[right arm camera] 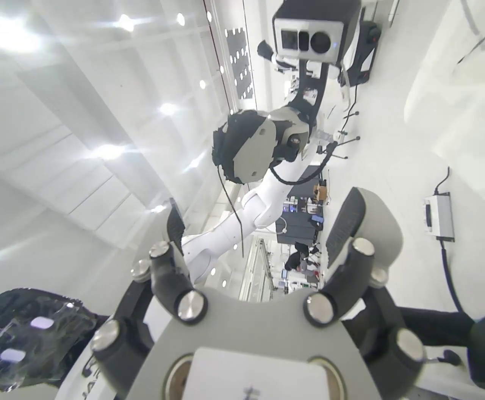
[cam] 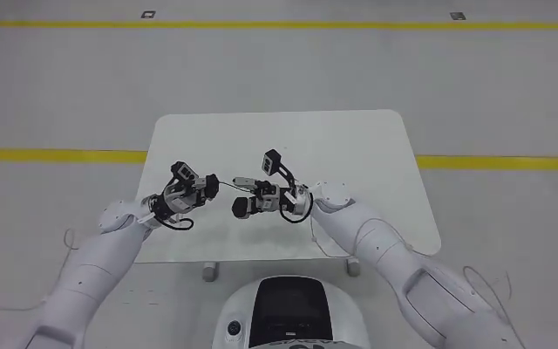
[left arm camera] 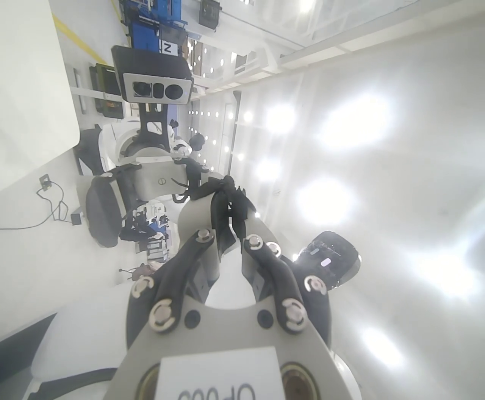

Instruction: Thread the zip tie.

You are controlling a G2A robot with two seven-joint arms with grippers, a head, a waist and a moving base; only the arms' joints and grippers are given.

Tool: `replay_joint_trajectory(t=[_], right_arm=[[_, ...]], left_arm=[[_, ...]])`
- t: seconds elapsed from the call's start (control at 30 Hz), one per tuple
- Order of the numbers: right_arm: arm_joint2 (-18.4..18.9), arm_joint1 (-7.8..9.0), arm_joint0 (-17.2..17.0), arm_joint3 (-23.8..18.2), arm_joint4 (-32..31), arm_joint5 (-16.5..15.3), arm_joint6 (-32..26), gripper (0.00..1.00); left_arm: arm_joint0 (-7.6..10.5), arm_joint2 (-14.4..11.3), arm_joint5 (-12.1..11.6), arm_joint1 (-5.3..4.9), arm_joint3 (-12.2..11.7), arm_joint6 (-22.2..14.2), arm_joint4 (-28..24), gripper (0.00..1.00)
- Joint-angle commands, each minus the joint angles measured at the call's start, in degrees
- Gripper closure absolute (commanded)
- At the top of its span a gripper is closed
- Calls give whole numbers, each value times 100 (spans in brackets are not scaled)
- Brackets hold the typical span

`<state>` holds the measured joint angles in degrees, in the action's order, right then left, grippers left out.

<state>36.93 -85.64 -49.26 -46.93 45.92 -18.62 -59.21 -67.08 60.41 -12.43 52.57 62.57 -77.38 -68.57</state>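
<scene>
Right wrist view: right gripper (right arm camera: 261, 212) spread wide, empty; zip tie (right arm camera: 232, 204) pinched in left gripper (right arm camera: 221, 151), free end near the gap between the right gripper's fingers. Likely risk: thin tail flexing aside, fingers closing on nothing.

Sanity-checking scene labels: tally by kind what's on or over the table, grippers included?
grippers: 2 (left gripper, jaws shut on the tie; right gripper, jaws open)
zip tie: 1
table: 1
total: 4

Single-letter sign (left arm camera: 166, 47) on blue rack (left arm camera: 149, 32), cut-off label (left arm camera: 216, 378) on wrist mount (left arm camera: 227, 333)
</scene>
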Motion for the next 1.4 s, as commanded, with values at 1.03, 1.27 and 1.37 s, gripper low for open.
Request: replay_joint_trajectory(t=[1.03, 1.27, 1.37], right_arm=[[497, -71, -342, -311, -348, 132, 288, 63], [556, -86, -361, -303, -443, 191, 220, 65], [585, -92, -372, -306, -466, 218, 195, 67]], left_arm=[[24, -64, 66, 206, -253, -226, 226, 100], [34, -31, 16, 226, -327, -226, 355, 100], [37, -27, -12, 231, -344, -226, 455, 100]])
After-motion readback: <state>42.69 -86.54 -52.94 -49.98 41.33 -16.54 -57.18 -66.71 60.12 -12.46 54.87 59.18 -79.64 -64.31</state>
